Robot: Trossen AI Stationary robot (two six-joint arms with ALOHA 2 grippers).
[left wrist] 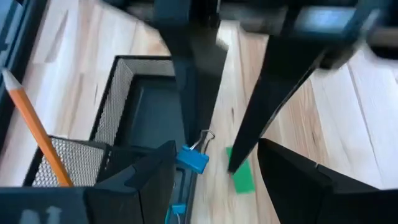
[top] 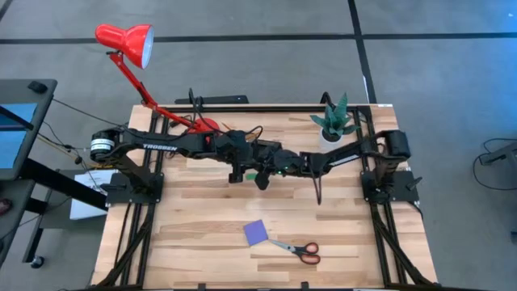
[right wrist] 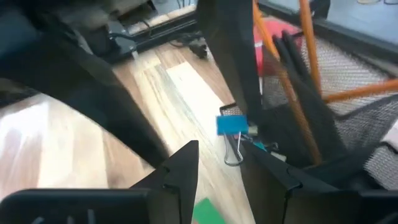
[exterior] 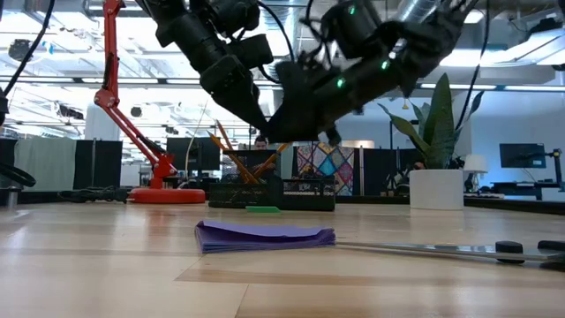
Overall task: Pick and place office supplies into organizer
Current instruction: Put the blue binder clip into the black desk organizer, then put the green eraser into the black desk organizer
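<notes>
The black mesh organizer (left wrist: 124, 93) stands at the table's far middle, with orange pencils (right wrist: 305, 37) and black pens (right wrist: 298, 68) leaning in its taller section. A blue binder clip (right wrist: 233, 124) is up in the air at my grippers' fingertips, and a green eraser (left wrist: 241, 177) lies flat on the wood beside the organizer. My left gripper (left wrist: 214, 149) and right gripper (right wrist: 221, 149) meet tip to tip at the clip, above the eraser. Both are open with the clip between their fingertips. A purple notepad (top: 256, 233) and red-handled scissors (top: 300, 251) lie flat near the front.
A red desk lamp (top: 129, 40) stands on its base (exterior: 168, 196) at the far left, and a potted plant (top: 335, 121) stands at the far right. A thin black cable hangs right of the grippers. Bare wood shows left of the notepad.
</notes>
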